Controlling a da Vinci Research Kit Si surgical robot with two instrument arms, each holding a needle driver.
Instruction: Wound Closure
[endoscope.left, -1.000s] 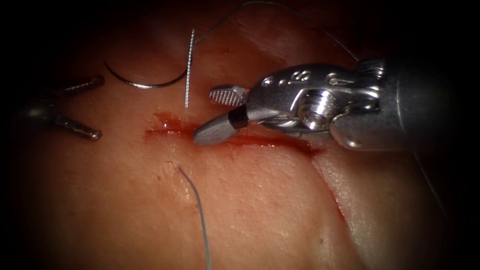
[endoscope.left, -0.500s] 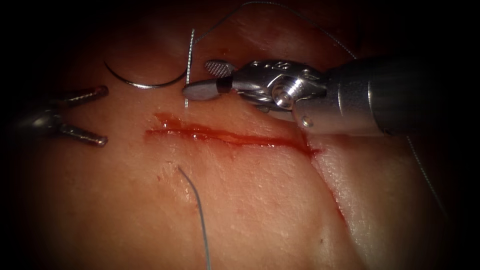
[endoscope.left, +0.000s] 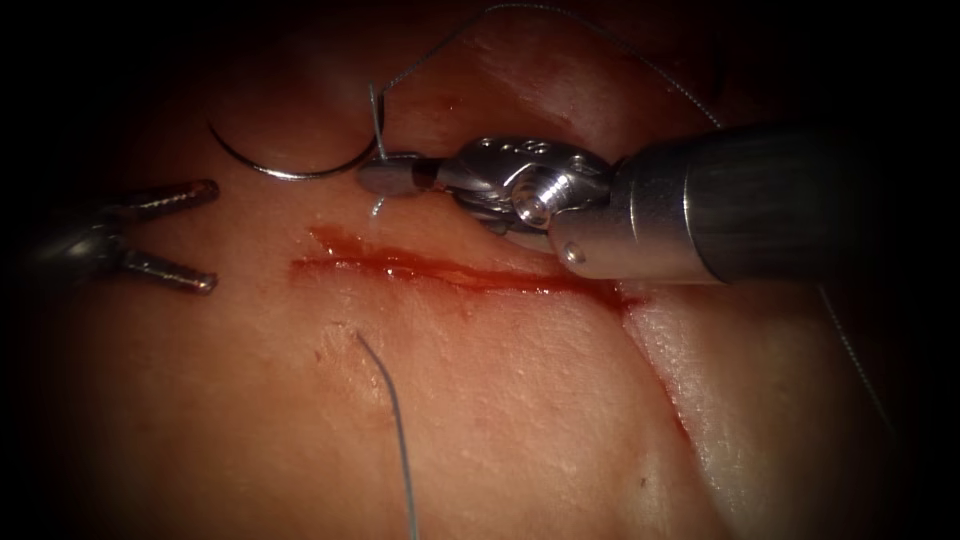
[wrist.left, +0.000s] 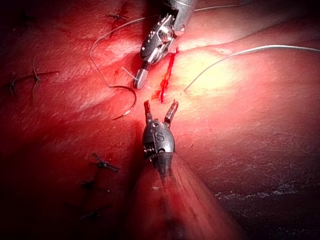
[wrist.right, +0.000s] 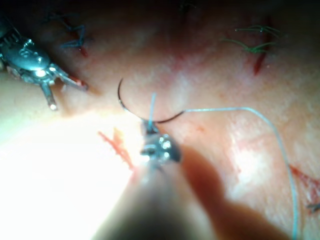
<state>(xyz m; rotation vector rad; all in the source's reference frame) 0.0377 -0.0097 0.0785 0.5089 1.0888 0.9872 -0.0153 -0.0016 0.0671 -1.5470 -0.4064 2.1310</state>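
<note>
Your needle (endoscope.left: 290, 165) lies flat on the tissue (endoscope.left: 520, 400) on the far side of the cut (endoscope.left: 450, 272), not in the tissue. Its arc bows toward the cut, with both ends turned up toward the far edge, and its long axis runs left to right, roughly parallel to the cut. One end sits far left; the other ends just beside your right tool (endoscope.left: 385, 175).

Your right tool's jaws are closed on the short stiff thread end (endoscope.left: 376, 115) that rises toward the far side, right at the needle's right-hand end; a small stub pokes out on the near side of the jaws. From that point the thread (endoscope.left: 600, 40) loops away far and right, then runs down the right side. A second length of thread (endoscope.left: 395, 420) comes out of the tissue on the near side of the cut and trails toward you.

Your left tool (endoscope.left: 205, 235) sits to the left of the cut's left end, jaws spread wide in a V and holding nothing, well apart from the needle.

The left wrist view gives you the left tool (wrist.left: 160, 107) head-on, open and empty, with the cut (wrist.left: 167, 75) just beyond it and older stitches (wrist.left: 102, 165) on the tissue around it. The right wrist view shows the needle (wrist.right: 140, 112) curving just beyond the right tool (wrist.right: 152, 135), with the thread (wrist.right: 240, 109) leaving its end.
</note>
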